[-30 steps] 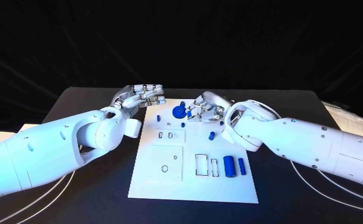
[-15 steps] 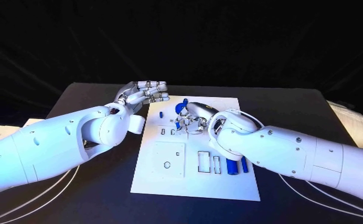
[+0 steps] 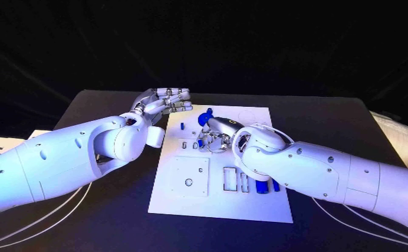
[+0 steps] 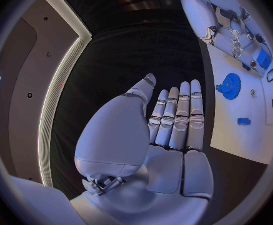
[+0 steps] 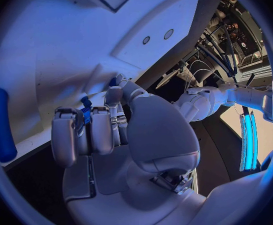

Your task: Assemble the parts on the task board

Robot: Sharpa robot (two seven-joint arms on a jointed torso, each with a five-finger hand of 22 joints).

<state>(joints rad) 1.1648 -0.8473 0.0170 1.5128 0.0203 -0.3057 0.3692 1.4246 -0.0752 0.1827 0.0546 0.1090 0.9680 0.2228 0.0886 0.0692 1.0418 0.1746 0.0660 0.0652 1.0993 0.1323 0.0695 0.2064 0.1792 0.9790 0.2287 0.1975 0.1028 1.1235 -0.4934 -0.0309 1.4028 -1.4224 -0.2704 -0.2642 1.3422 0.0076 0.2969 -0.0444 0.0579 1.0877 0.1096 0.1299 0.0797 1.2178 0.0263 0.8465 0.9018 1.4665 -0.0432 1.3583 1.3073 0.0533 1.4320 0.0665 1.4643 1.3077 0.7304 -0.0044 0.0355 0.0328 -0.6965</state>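
Just now the right silver hand is lowered over the middle of the white rectangular task board, fingers curled in and pinching a small blue part against the board's surface (the right wrist view shows it between the fingertips, though its exact shape is hard to make out). The left silver hand hovers at the board's far left corner, holding nothing, fingers straight and side by side. A round blue gear stands on the board's far half, near the right hand. Blue cylindrical pins lie near the board's right edge, beside two rectangular slots.
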